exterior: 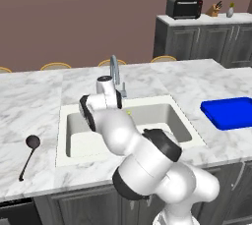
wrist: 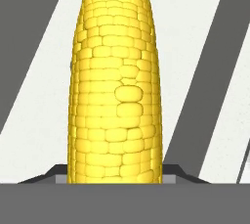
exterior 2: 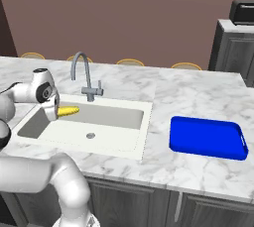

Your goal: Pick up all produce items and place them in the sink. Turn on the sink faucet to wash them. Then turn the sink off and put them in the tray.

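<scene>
Corn cob held over the sink

Corn cob (exterior 2: 68,111) is partly hidden: in the right base view only its yellow length juts from the tool (exterior 2: 55,112) toward 3 o'clock, its near end covered by the white hand. In the left base view the arm blocks nearly all of it, leaving a small yellow-green speck. The hand view shows rows of bright yellow kernels tapering toward 12 o'clock, the base cut off at 6 o'clock between the dark finger tips. The tool is clenched on the cob, holding it level above the left part of the sink (exterior 2: 115,148). The basin's visible floor carries only the round drain (exterior 2: 90,135). The faucet (exterior 2: 83,75) stands at the sink's 12 o'clock edge. The blue tray (exterior 2: 207,138) lies bare on the marble tabletop (exterior 2: 186,92), at 3 o'clock from the sink. A black ladle (exterior: 28,154) lies on the tabletop at the sink's 9 o'clock.
</scene>
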